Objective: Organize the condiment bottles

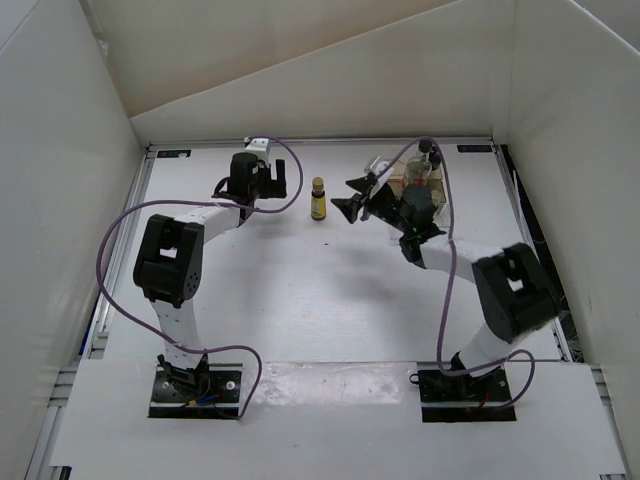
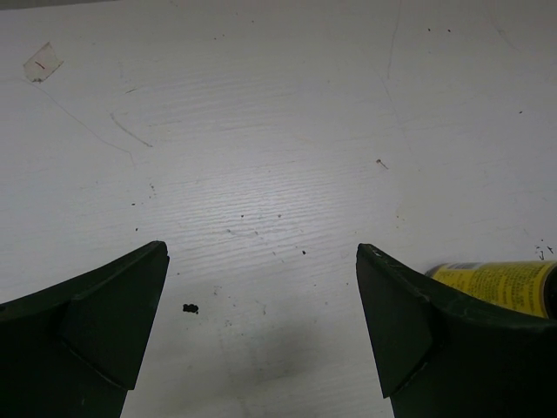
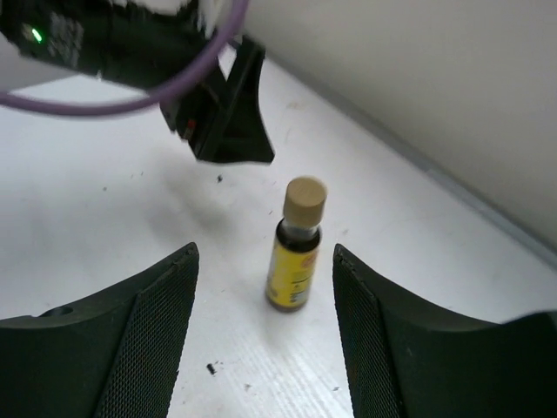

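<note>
A tiny yellow-labelled bottle point(image 1: 318, 199) with a tan-brown cap stands upright at the back middle of the table. In the right wrist view this bottle point(image 3: 296, 252) stands just beyond the fingertips, in line with the gap. My right gripper point(image 3: 265, 252) is open and empty, and from above it point(image 1: 345, 197) sits just right of the bottle. My left gripper point(image 2: 261, 247) is open over bare table, and from above it point(image 1: 258, 185) hangs left of the bottle. A yellow label point(image 2: 500, 283) peeks from behind its right finger. A taller black-capped bottle point(image 1: 424, 165) stands behind my right wrist, partly hidden.
White walls point(image 1: 70, 150) enclose the table on the left, back and right. Purple cables point(image 1: 292, 180) loop off both wrists. The left gripper's body point(image 3: 218, 113) shows beyond the bottle in the right wrist view. More small items crowd around the taller bottle at the back right.
</note>
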You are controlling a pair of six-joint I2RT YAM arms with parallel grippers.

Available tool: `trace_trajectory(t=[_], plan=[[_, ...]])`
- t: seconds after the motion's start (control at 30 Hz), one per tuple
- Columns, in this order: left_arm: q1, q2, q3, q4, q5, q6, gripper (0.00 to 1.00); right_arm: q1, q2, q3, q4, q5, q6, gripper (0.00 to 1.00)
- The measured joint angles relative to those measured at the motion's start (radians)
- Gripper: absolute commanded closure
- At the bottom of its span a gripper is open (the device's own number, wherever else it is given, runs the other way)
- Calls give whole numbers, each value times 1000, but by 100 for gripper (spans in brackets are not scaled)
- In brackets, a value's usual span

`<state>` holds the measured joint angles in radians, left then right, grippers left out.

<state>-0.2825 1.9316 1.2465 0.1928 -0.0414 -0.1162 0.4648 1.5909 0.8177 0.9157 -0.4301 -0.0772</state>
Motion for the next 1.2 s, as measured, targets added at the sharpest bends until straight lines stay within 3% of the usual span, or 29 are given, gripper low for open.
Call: trace_trajectory(t=[0.37,1.2], plan=[[59,-10,-41,14,1,-13,0,31,315,188,4,-37,109,34],[111,-9,-41,25,25,-33,0,35,515,467,-79,-71,129,34]])
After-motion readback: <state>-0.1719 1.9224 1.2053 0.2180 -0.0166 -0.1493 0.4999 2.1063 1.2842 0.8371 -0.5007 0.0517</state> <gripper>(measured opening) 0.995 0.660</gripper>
